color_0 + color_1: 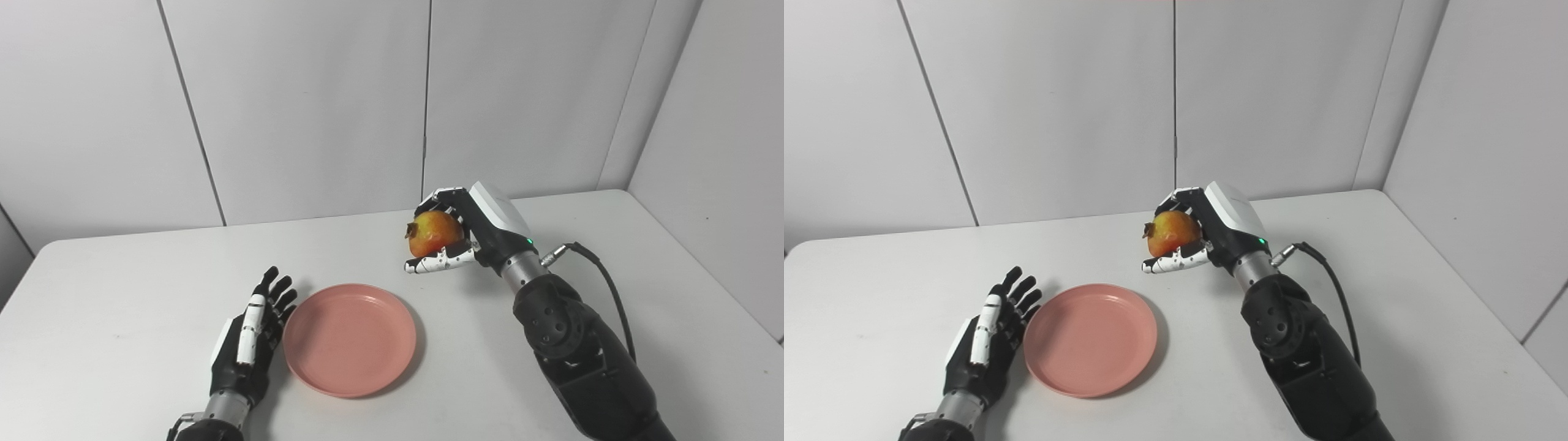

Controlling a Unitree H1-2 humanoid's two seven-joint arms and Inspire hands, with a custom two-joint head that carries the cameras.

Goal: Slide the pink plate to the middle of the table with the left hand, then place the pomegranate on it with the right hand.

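Note:
The pink plate (349, 339) lies flat on the white table (122, 294), a little left of centre and near the front. My left hand (251, 334) rests open just left of the plate's rim, fingers stretched forward, holding nothing. A yellow-red pomegranate (433, 234) is held above the table, behind and right of the plate, with my right hand (471, 229) shut on it; its dark crown points left. The fingers wrap over the fruit's top and the thumb sits under it.
White wall panels stand right behind the table and along its right side. A black cable (606, 288) loops off the right wrist. The table's far edge runs just behind the held fruit.

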